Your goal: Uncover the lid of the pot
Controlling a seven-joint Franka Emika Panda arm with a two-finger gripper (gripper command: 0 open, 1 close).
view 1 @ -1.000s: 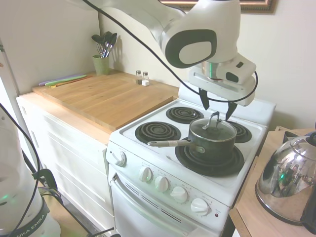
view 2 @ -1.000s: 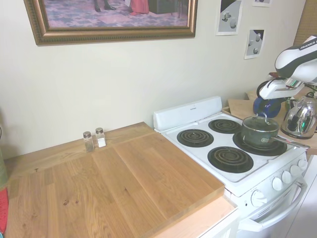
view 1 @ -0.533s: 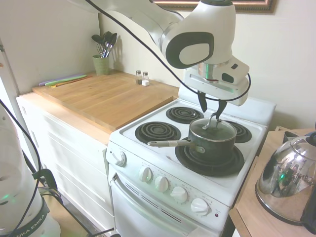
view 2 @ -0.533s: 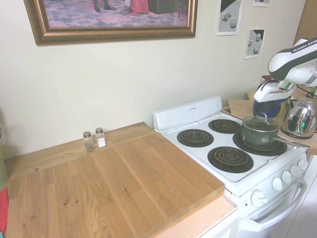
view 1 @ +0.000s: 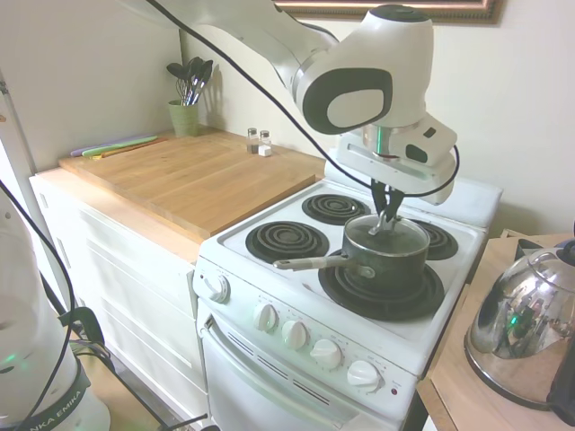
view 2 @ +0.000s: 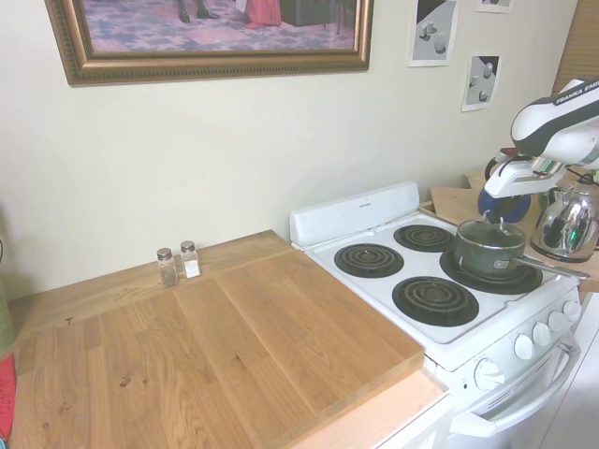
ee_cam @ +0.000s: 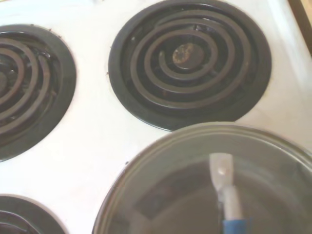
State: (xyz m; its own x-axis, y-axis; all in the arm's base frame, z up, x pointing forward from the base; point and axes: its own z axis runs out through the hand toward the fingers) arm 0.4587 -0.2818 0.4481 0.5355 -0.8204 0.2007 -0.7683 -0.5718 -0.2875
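The dark pot point(view 1: 384, 260) stands on the stove's front right burner, its long silver handle point(view 1: 310, 262) pointing left. The glass lid point(view 1: 388, 233) rests on it. My gripper point(view 1: 387, 213) reaches straight down over the pot's middle, shut on the lid's arched metal loop handle. From the opposite side, the pot point(view 2: 489, 251) and lid point(view 2: 491, 231) sit just below the gripper point(view 2: 501, 214). The wrist view shows the lid point(ee_cam: 161, 195) from close above, with its metal handle point(ee_cam: 222, 178) rising from the bottom edge.
A shiny chrome kettle point(view 1: 523, 325) stands on the wooden counter right of the stove point(view 1: 296, 296). Three bare coil burners point(view 1: 287, 240) surround the pot. A wooden board point(view 1: 198, 175), two shakers point(view 1: 258, 141) and a green utensil cup point(view 1: 185, 115) lie to the left.
The gripper's fingers, spread wide a second ago, came down and shut on the lid's loop handle. The pot's long handle swung slightly. The lid remains on the pot.
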